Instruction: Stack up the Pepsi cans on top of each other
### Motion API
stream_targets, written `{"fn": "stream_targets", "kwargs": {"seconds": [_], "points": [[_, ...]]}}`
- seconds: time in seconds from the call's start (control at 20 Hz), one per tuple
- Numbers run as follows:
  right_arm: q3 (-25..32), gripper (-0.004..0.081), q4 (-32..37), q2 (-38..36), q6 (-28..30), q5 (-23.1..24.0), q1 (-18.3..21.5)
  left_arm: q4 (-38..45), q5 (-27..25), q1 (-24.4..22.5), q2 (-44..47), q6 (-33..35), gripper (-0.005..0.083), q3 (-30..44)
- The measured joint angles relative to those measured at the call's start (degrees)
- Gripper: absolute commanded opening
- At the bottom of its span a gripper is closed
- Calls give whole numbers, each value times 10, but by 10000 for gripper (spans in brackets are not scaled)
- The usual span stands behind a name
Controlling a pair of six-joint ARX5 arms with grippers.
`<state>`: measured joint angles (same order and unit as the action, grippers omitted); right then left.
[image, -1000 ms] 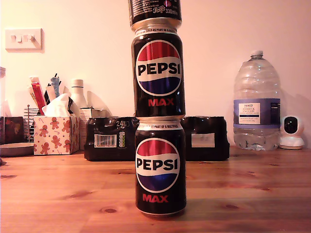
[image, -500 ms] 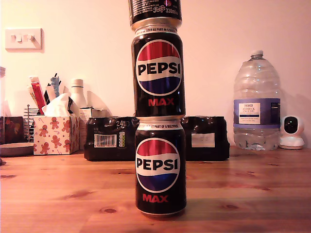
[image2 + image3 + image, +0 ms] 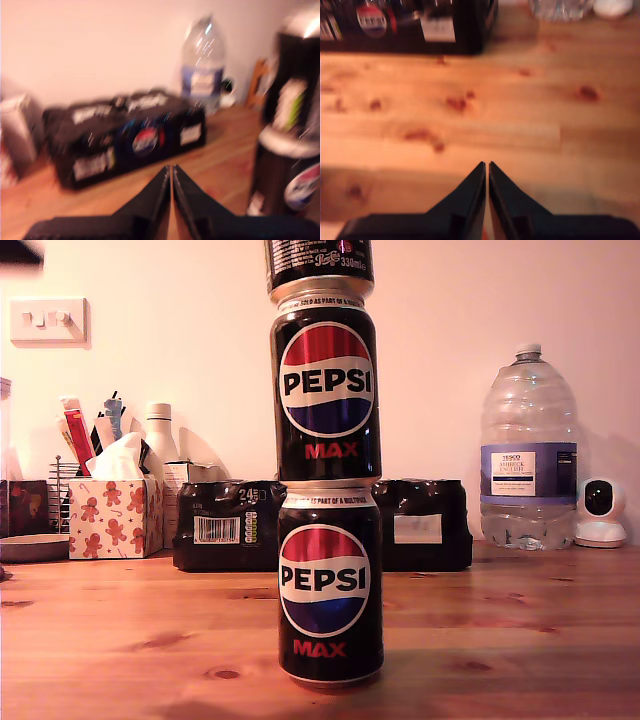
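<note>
1. My first gripper (image 3: 171, 170) has its two black fingers pressed together, tips meeting with only a hairline seam between them; nothing sits between them and they touch no object.
2. My second gripper (image 3: 486, 166) is likewise closed, tips nearly touching, empty, and pointed over bare wooden table (image 3: 520, 125).
3. In the exterior view the Pepsi cans stand in one column at the centre of the frame. The bottom can (image 3: 330, 585) rests upright on the table, logo facing the camera.
4. The middle can (image 3: 326, 390) sits upright on the bottom can's silver top, also logo forward.
5. The top can (image 3: 318, 265) stands on the middle can; only its lower part shows, cut off by the upper edge of the frame, with white small print facing the camera.
6. In the first wrist view, which is blurred, the stack appears at the frame's edge: a lower can (image 3: 285, 175) with another can (image 3: 295, 80) on it, well clear of the closed fingertips.
7. Behind the stack in the exterior view lies a shrink-wrapped black multipack (image 3: 225, 525), touching the table.
8. A large clear water bottle (image 3: 528, 455) stands at the exterior view's right, near the wall.
9. A tissue box (image 3: 113, 515) with gingerbread figures stands at the exterior view's left.
10. A dark blurred shape (image 3: 18, 250) shows in the upper left corner of the exterior view; I cannot tell what it is.
</note>
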<state>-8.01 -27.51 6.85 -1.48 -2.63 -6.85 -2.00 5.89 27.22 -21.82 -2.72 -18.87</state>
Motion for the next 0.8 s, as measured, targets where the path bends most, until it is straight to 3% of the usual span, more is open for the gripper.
{"fn": "stream_targets", "kwargs": {"seconds": [0.3, 0.8], "points": [[0, -12, -20, 0, 0, 0, 0, 53, 0, -18, 0, -13, -21, 61], [0, -12, -21, 0, 0, 0, 0, 2, 26, -18, 1, -15, -21, 90]]}}
